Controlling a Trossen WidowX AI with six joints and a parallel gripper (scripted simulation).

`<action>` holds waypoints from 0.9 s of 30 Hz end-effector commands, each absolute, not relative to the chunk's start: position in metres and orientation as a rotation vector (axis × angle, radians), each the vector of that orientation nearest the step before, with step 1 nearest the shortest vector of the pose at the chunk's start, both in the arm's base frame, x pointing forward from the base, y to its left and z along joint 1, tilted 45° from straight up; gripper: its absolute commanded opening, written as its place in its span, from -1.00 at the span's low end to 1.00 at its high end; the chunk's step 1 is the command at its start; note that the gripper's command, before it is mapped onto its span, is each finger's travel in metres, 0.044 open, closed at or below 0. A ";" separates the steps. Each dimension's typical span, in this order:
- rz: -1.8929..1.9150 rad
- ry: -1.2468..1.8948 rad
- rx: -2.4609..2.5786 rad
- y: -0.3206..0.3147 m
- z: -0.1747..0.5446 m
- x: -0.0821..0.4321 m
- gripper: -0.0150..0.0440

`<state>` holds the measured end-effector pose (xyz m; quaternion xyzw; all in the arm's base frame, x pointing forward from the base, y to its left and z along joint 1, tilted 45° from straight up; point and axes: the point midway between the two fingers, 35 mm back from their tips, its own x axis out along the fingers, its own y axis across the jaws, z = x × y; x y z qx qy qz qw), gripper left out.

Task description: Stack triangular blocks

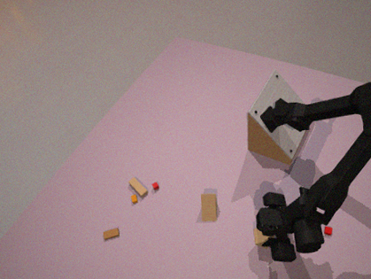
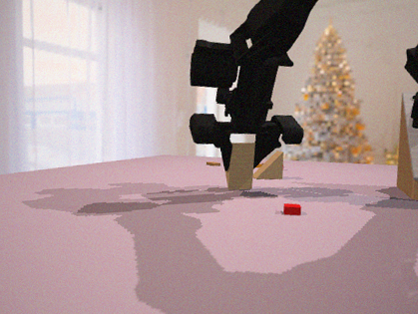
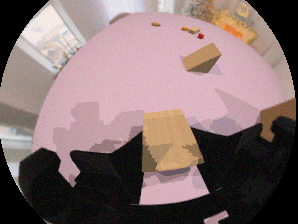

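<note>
My gripper (image 2: 241, 168) (image 3: 163, 130) is shut on one tan triangular block (image 1: 260, 237) (image 2: 240, 178) (image 3: 165, 125), a finger on each side. The held block is tilted up, its lower end close to the table; I cannot tell whether it touches. In the top view the hand hides most of it. The other triangular block (image 1: 209, 207) (image 2: 274, 169) (image 3: 200, 56) rests on the table, apart from the held one, to its left in the top view and ahead of the fingers in the wrist view. Its slope faces up, rising to the right in the exterior view.
The arm's base is mounted on the white face of a large wedge. A red piece (image 1: 328, 231) (image 2: 292, 209) lies near the arm. Farther off are a tan bar (image 1: 138, 187), a red cube (image 1: 155, 186), an orange cube (image 1: 134, 199) and a brown bar (image 1: 110, 233).
</note>
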<state>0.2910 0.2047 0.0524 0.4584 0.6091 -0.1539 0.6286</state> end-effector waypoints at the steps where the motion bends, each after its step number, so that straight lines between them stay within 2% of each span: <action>1: -0.406 1.292 1.025 0.207 0.057 0.286 -0.49; 11: -0.522 1.060 0.941 0.219 0.063 0.275 -0.49; 12: -0.486 1.141 0.963 0.216 0.060 0.277 -0.40; 27: -0.486 1.141 0.963 0.216 0.060 0.277 0.93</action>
